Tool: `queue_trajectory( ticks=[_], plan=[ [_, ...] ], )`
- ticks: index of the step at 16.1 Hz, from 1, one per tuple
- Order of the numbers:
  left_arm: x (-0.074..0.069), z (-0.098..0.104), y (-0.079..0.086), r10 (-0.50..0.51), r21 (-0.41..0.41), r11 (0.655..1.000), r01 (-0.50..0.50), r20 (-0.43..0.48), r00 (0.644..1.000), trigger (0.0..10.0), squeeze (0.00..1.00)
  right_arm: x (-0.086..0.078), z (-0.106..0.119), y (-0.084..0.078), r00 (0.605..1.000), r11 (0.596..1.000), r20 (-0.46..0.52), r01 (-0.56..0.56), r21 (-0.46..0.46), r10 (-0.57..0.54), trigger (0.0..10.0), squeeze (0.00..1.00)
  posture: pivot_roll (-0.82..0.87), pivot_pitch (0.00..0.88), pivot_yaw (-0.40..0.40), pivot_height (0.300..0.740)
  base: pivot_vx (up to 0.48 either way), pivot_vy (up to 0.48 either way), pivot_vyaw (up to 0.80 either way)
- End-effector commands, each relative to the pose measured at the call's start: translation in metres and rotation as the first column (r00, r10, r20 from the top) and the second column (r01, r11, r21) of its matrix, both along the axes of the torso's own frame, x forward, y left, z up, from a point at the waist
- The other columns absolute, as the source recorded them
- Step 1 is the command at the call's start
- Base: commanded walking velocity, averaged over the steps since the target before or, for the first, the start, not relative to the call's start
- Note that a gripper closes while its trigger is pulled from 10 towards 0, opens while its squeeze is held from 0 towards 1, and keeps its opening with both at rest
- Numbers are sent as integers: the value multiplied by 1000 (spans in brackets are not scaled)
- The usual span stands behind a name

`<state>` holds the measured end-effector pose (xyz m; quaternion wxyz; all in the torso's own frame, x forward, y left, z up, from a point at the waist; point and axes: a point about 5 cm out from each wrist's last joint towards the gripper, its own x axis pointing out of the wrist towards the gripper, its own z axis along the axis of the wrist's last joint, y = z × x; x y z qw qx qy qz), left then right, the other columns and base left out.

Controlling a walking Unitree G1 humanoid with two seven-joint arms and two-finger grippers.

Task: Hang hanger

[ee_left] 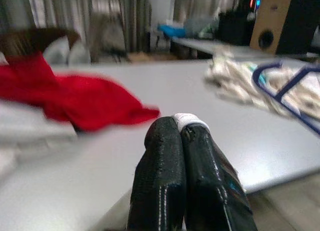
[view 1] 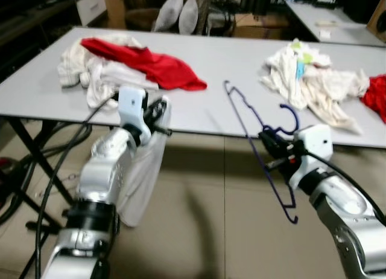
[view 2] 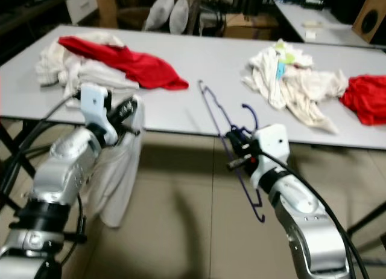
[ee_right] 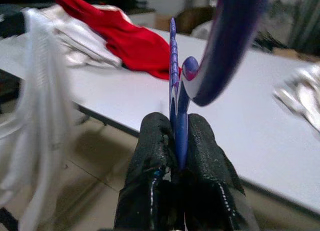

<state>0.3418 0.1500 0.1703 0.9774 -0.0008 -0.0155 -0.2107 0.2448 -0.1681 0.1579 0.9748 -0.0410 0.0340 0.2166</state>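
Note:
My right gripper [view 1: 271, 147] is shut on a dark blue wire hanger [view 1: 256, 149], held in the air before the table's near edge; the hanger's bar [ee_right: 175, 96] runs up between the black fingers [ee_right: 150, 156]. My left gripper [view 1: 158, 113] is shut on a white garment [view 1: 142, 176] that hangs down from it toward the floor. A sliver of white cloth [ee_left: 186, 120] shows pinched at the left fingertips [ee_left: 165, 141]. The two grippers are about a forearm's length apart.
A grey table [view 1: 229, 67] stands ahead with a pile of white and red clothes [view 1: 120, 64] at its left and a white pile [view 1: 313, 83] at its right, beside a red cloth [view 1: 377, 95]. Black cables [view 1: 54, 170] hang left. Tiled floor [view 1: 211, 230] lies below.

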Motion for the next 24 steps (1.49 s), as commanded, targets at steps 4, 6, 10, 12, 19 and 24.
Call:
queue_trajectory(
  ticks=[4,6,10,12,19,24],
  plan=[
    [10,11,14,25,4,1000,-25,40,999,10000,0,-10,12,8,987,987,36,-159,21,158,10000,0,-41,0,15,740,395,0,0],
    [15,21,15,12,8,1000,-13,67,998,10000,0,-14,19,10,965,966,37,-259,9,258,10000,0,-34,0,9,740,390,0,0],
    [31,68,13,-38,-3,999,39,180,983,10000,0,-24,38,6,846,845,-10,-533,-48,533,10000,0,-20,0,3,740,398,0,0],
    [36,91,10,-73,8,997,73,237,969,10000,0,-28,38,1,783,777,-99,-622,-93,615,10000,0,-14,0,5,740,405,0,0],
    [28,185,-5,-181,-92,964,248,452,874,10000,0,5,31,26,696,673,-187,-718,-179,693,10000,0,10,0,-7,740,405,0,0],
    [6,227,-23,-291,-95,908,408,557,778,10000,0,106,75,44,947,959,202,-216,-183,251,10000,0,25,0,-15,740,406,0,0]
  ],
)
